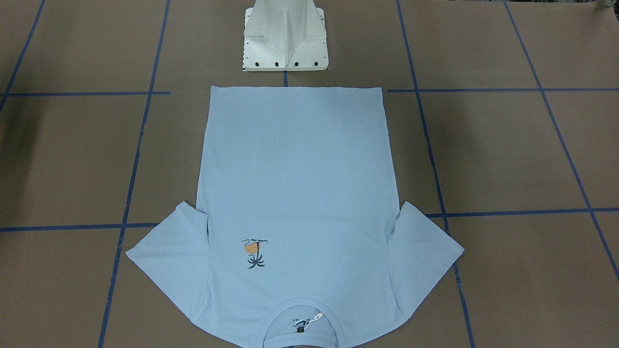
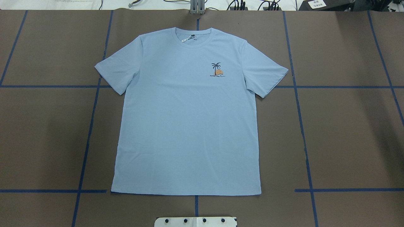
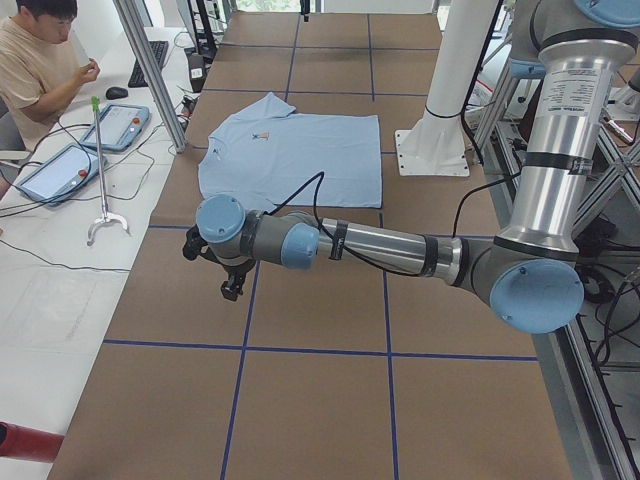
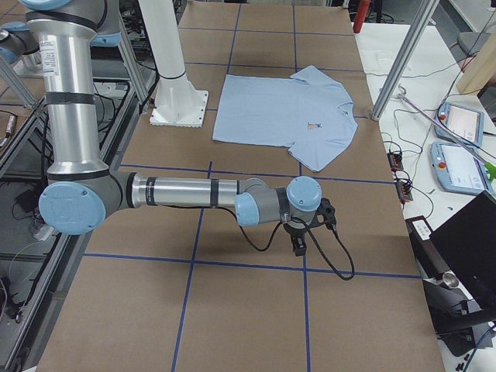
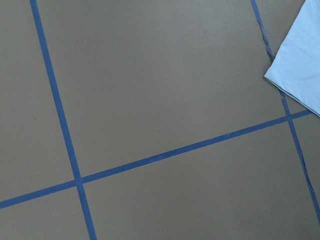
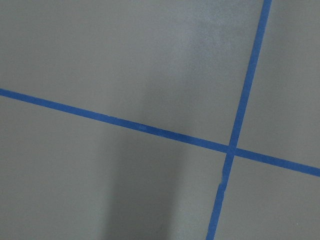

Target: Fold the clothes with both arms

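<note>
Both are hanging wide of the shirt (image 2: 189, 126), the left hand (image 3: 233, 285) and the right hand (image 4: 299, 242); I am failing to tell whether either is open or holding anything. It is lying flat, print up, mid-tabletop (image 2: 347, 126). I am judging folding not begun; next, each is needing to reach a shirt edge.

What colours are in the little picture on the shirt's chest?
The chest print is navy with an orange patch; the overhead view shows it best.
</note>
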